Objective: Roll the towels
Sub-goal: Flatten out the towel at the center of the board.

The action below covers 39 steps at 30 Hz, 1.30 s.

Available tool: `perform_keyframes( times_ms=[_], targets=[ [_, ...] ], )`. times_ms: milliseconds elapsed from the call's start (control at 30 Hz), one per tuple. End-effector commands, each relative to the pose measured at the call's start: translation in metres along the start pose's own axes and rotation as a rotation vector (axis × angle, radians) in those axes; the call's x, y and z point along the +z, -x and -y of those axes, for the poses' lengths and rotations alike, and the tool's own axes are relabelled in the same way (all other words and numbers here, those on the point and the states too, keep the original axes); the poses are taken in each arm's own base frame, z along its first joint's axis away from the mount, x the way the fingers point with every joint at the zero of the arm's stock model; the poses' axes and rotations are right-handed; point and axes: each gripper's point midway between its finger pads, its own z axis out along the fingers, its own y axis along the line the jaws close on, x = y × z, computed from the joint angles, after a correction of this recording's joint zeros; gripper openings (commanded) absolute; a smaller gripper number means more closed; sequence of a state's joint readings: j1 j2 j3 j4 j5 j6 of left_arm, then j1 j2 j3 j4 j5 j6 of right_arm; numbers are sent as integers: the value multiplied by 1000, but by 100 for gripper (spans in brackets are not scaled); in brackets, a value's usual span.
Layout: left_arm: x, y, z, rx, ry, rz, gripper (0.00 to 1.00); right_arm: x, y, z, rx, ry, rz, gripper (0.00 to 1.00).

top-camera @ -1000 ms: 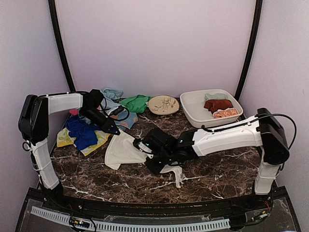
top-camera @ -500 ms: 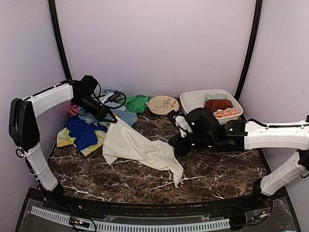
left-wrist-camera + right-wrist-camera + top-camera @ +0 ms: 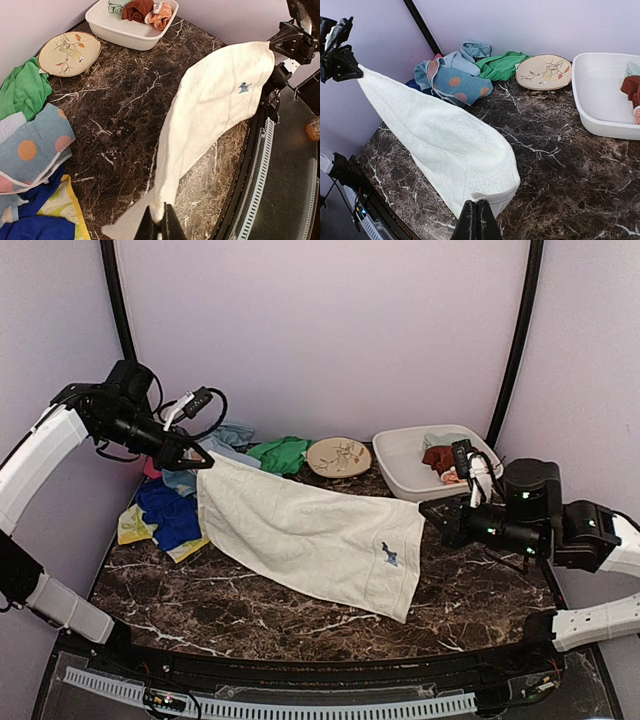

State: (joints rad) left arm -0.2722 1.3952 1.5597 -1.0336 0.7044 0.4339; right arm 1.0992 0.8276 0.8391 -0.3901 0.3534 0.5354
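The white towel [image 3: 310, 535] hangs stretched between the two arms, one top corner in each pair of jaws. The left jaws are closed on the far-left corner, up near the back wall. The right jaws are pinched shut on the opposite corner, lower and closer to the near edge, just in front of the tub [image 3: 400, 480]. So the towel's long axis runs across the tabletop [image 3: 250, 610], mostly from left to right. It slopes down toward the right arm.

The cloth sags from that top edge, and its lower hem seems to trail on the marble. The free bottom corner, near the small blue mark [image 3: 388, 554], lies closer to the right arm.

The other loose towels sit heaped at the left rear under the left arm: blue [image 3: 170, 512], yellow [image 3: 128, 527], dotted light blue [image 3: 455, 80] and green [image 3: 280, 452]. A plate [image 3: 338, 456] lies between the green one and the tub. A dark red towel [image 3: 450, 456] and a couple more rest in the tub, apparently already rolled.

The step in hand looks like spreading — lowering both corners together should lay the towel flat along this line. Rolling could then start from either short end, with each arm already at its own.
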Motion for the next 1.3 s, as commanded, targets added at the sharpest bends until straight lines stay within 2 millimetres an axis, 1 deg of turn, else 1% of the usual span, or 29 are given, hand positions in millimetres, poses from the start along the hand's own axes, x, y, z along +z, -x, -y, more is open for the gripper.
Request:
perform_keyframes(
  times_ms=[0,100,200,300,400,467,533,600,700,800,833,867,933,1033,1133,1200,1267],
  targets=[
    [-35,2,40,3,-39,37,0,-25,11,17,60,-47,43,0],
    [-49,-1,55,10,-34,50,0,-36,13,25,64,-81,39,0],
    [-53,-11,61,1,-28,37,0,-38,9,36,61,-147,21,0],
    [-44,-28,51,-17,7,0,0,-31,4,46,40,-219,2,0],
    [-23,-45,40,-44,1,-26,0,-9,-10,55,-7,-290,-53,0],
    [-5,-57,22,-62,24,-48,0,11,-21,66,-30,-327,-98,0],
    [16,-68,-1,-79,58,-76,0,34,-32,76,-40,-331,-147,0],
    [37,-81,-23,-96,85,-113,0,54,-37,89,-49,-347,-174,0],
    [61,-90,-57,-89,148,-144,0,77,-36,107,-66,-368,-178,0],
    [78,-96,-94,-65,249,-165,0,94,-36,138,-68,-454,-188,0],
    [82,-97,-103,-55,276,-165,0,98,-36,149,-65,-490,-199,0],
    [86,-98,-112,-46,298,-165,0,103,-38,156,-68,-506,-217,0],
    [94,-99,-121,-41,307,-158,0,117,-42,161,-86,-500,-238,0],
    [106,-106,-124,-52,278,-166,0,136,-52,162,-98,-473,-272,0],
    [117,-114,-131,-53,280,-177,0,151,-56,165,-110,-470,-289,0],
    [120,-119,-138,-49,299,-189,0,159,-54,169,-118,-480,-294,0],
    [121,-119,-146,-39,328,-195,0,165,-47,171,-119,-482,-291,0]
  ],
)
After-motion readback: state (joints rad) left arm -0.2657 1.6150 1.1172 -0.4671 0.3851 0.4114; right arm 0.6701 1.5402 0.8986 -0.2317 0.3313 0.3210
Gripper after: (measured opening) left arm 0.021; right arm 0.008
